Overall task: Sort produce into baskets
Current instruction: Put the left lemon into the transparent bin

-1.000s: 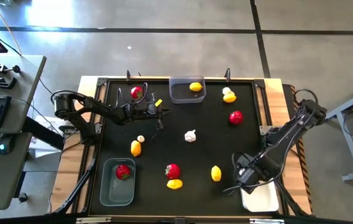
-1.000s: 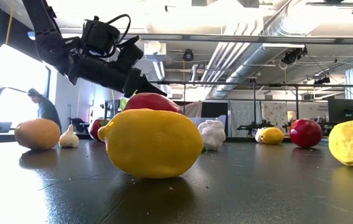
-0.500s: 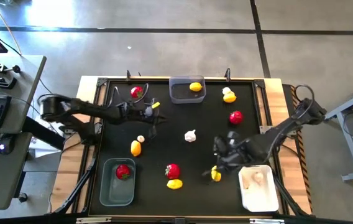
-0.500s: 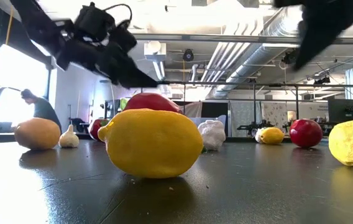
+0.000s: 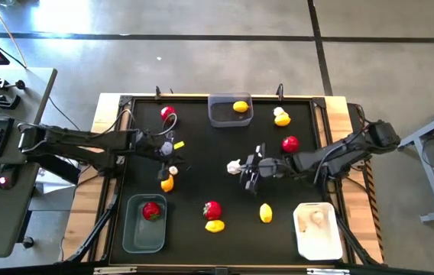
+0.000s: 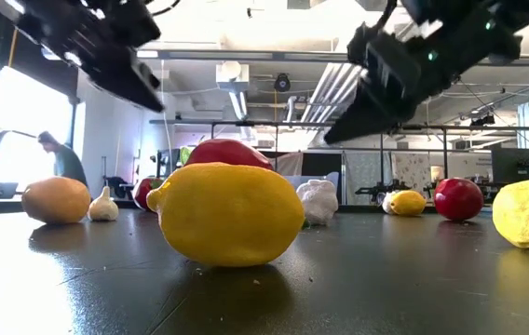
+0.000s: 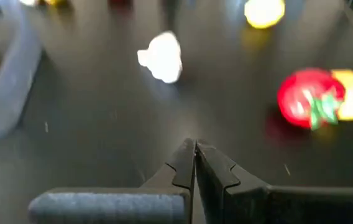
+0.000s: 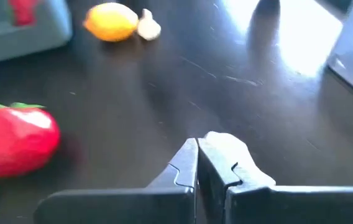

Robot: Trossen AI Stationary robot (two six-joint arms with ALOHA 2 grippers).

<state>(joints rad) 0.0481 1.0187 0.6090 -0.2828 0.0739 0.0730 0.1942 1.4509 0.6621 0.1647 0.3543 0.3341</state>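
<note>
The right gripper (image 5: 249, 169) hung just beside the central garlic bulb (image 5: 234, 165), jaws together and empty; unless they parted first, they would likely knock the bulb across the counter (image 5: 209, 145) instead of taking it. The white basket (image 5: 315, 229), well apart from that bulb, already held two pale pieces. The left gripper (image 5: 170, 156), jaws also together, sat over a small garlic (image 5: 173, 170) touching a lemon (image 5: 167, 182), which it might jostle

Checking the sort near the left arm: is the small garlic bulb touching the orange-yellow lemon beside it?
Touching. The right wrist view shows the small garlic bulb pressed against the lemon with no gap.
</note>
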